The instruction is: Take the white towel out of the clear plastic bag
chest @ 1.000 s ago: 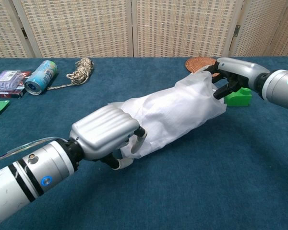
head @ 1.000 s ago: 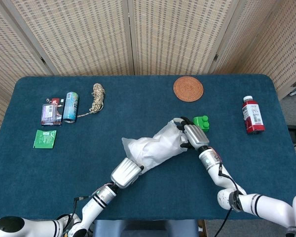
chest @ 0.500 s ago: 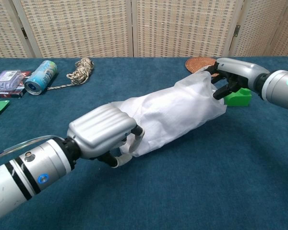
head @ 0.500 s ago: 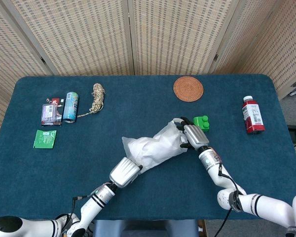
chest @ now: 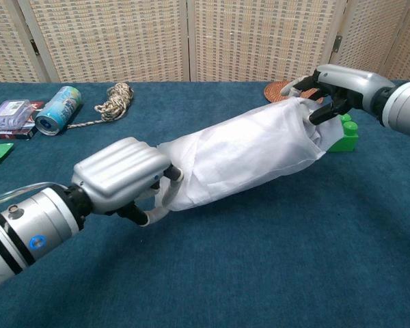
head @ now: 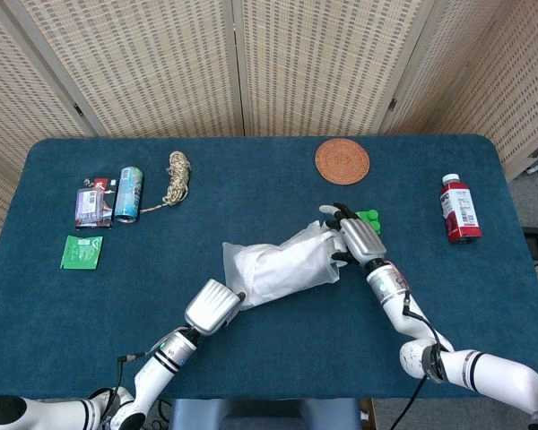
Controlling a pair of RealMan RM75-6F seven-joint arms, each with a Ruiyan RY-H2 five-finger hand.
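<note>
White towel (chest: 239, 154) in clear plastic bag (chest: 311, 126), left hand (chest: 119, 179) fingers pinching bag, right hand (chest: 335, 85) fingers pinching towel.

a: the bench (head: 251, 170) looks like matt dark-blue cloth, almost felt. the clear plastic bag (chest: 260, 147) is thin film, creased and cloudy over the soft white towel (head: 273, 269) inside.

b: both hands have smooth, satin silver shells, the left hand (chest: 119, 178) and the right hand (chest: 335, 85), with dark parts at the fingers. the coaster (head: 342, 160) is woven, rough fibre; the rope (head: 177, 175) is coarse twine.

a: the can (head: 128, 193) is glossy metal, the green block (chest: 342, 137) smooth plastic.
</note>
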